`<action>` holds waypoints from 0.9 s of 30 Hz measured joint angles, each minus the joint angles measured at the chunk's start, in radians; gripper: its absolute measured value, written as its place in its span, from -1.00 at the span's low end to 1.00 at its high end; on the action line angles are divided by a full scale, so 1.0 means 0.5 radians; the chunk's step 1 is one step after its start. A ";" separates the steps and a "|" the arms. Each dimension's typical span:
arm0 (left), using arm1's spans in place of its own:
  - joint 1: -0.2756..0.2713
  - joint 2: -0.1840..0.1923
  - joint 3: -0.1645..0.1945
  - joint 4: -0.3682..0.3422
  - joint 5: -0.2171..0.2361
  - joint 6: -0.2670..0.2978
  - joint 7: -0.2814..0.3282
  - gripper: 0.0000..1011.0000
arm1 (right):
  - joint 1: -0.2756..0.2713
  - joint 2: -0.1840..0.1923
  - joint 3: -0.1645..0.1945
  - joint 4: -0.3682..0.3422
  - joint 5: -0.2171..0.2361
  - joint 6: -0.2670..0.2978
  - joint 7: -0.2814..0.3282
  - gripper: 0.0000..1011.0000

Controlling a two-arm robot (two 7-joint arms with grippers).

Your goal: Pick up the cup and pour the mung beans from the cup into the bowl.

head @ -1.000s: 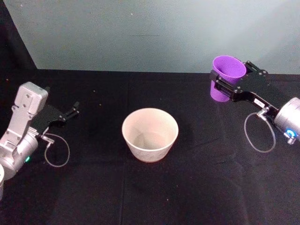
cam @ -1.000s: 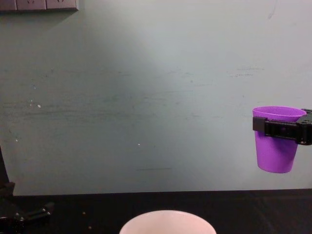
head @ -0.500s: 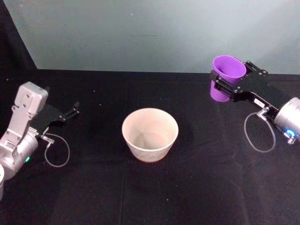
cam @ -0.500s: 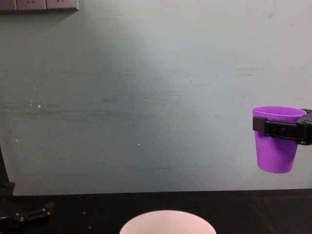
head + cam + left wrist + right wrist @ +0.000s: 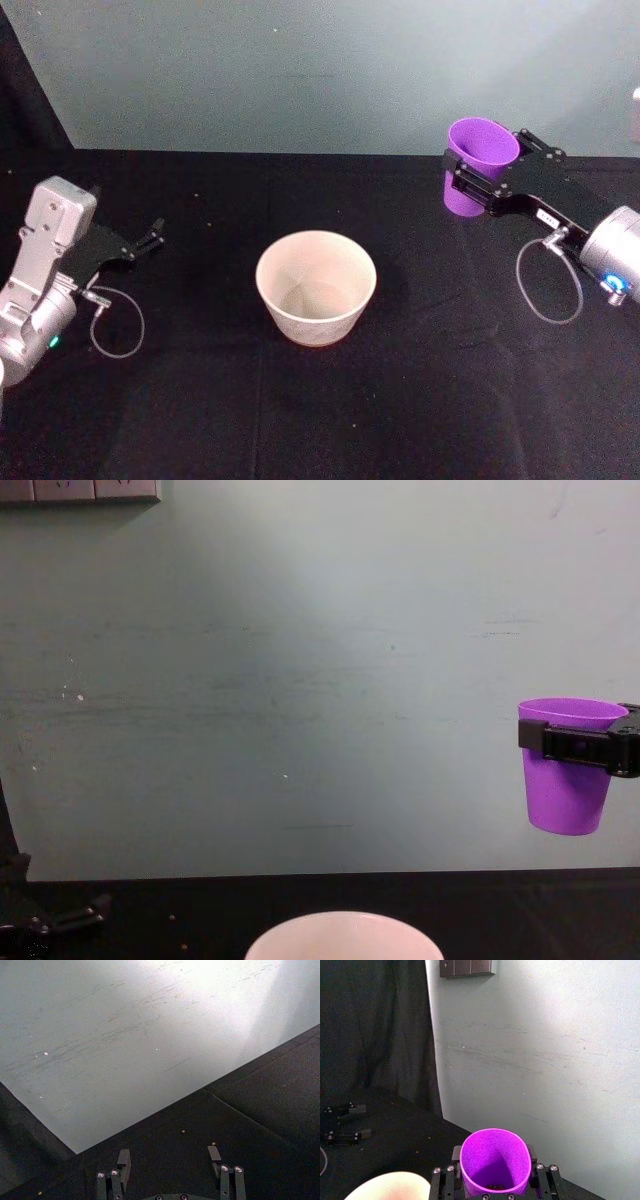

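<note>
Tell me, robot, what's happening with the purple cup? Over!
Right gripper shut on cup, held upright above the table, right of bowl. Beans inside cup, none poured yet. Left gripper open, parked far left. Nothing between cup and bowl.

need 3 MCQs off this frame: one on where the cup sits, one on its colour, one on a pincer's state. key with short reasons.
1. Where is the cup relative to the bowl?
A. inside it
B. in the air, to its right
C. standing to its left

2. What colour is the cup?
A. green
B. white
C. purple

3. The left pincer is:
A. open and empty
B. shut on the cup
C. shut on the bowl

Key:
1 B, the right pincer holds it upright in the air, right of the bowl.
2 C, its wall is bright purple.
3 A, its jaws stand apart with nothing between them.
</note>
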 joint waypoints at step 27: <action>0.000 0.000 0.000 0.000 0.000 0.000 0.000 0.98 | 0.156 -0.101 -0.081 0.260 -0.085 -0.080 0.050 0.45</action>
